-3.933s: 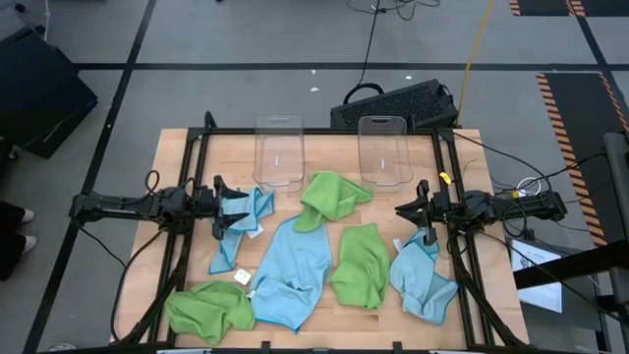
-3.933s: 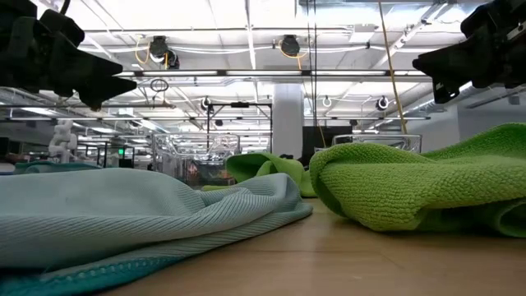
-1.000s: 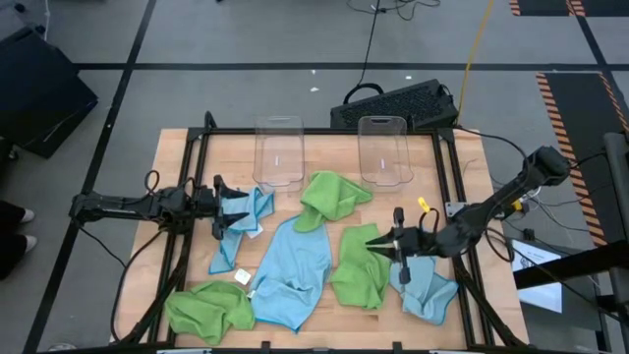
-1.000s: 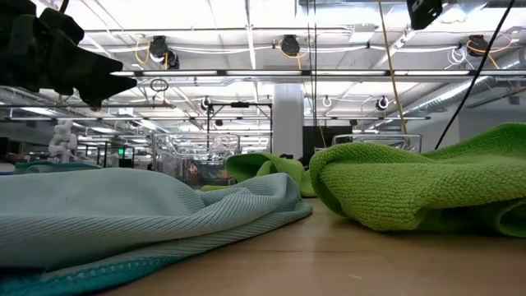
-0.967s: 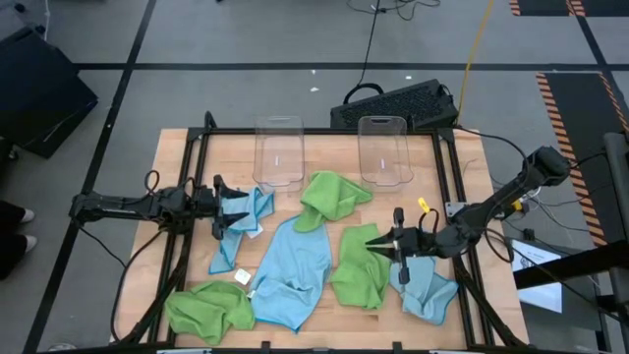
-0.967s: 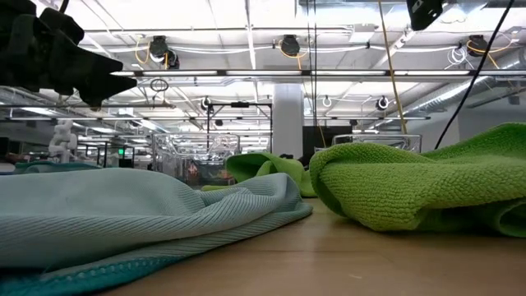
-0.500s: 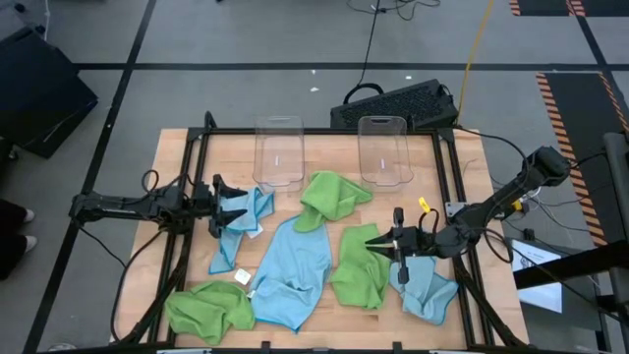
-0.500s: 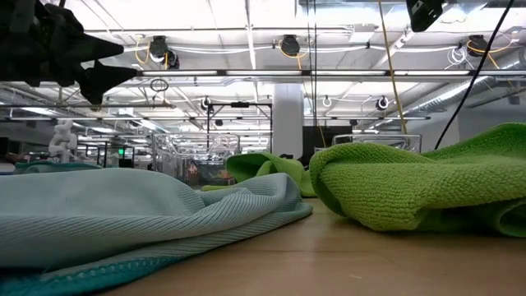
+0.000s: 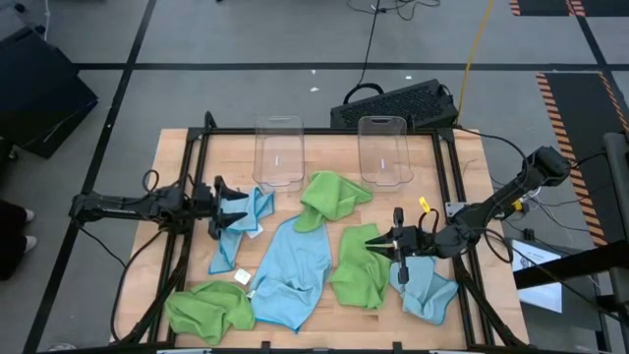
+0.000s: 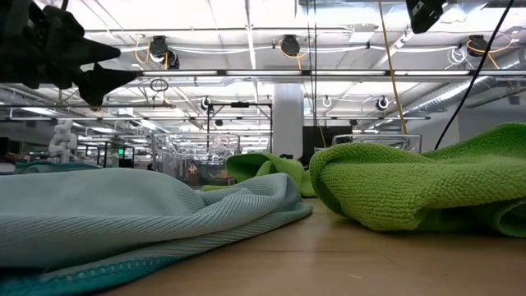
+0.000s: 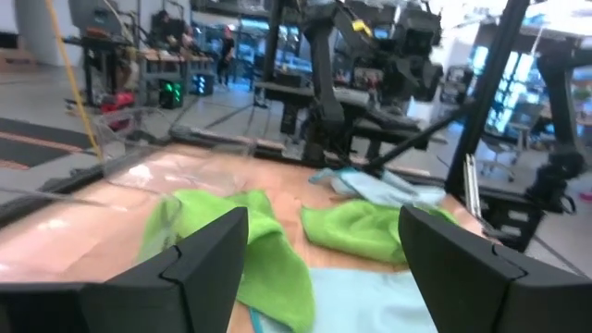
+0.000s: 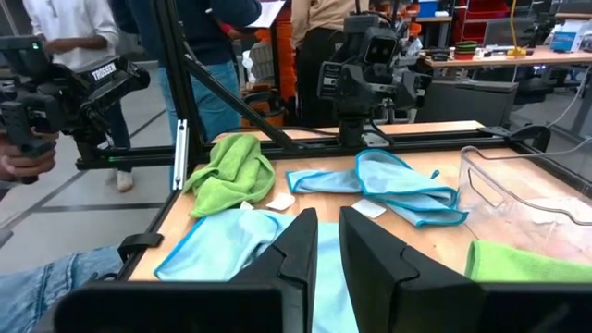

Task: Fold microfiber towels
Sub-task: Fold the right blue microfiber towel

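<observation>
Lime green and light blue microfiber towels [image 9: 295, 270] lie crumpled over the wooden table [image 9: 177, 157] in my high view, none folded yet, so I judge I am at the very start, reaching for a first cloth. From above, my right gripper [image 9: 373, 246] hangs with its fingers nearly together over the green towel [image 9: 359, 265] right of centre, beside a small blue one [image 9: 425, 287]; my left gripper [image 9: 239, 209] waits at the left side with fingers spread wide, over a small blue towel [image 9: 246, 221]. Two clear plastic bins [image 9: 279, 150] stand at the far edge, and both look empty. In the low view, a blue towel [image 10: 123, 214] fills the near left and a green towel [image 10: 427, 185] the right; the left gripper [image 10: 90, 62] shows high at the left. My left wrist view looks past parted fingers [image 11: 213, 259] at green towels [image 11: 370, 227]. My right wrist view shows the fingers [image 12: 356, 250] close together above blue cloth [image 12: 222, 242], with people standing beyond the table. Next, I reckon I must part the right fingers and come down on a towel edge.
</observation>
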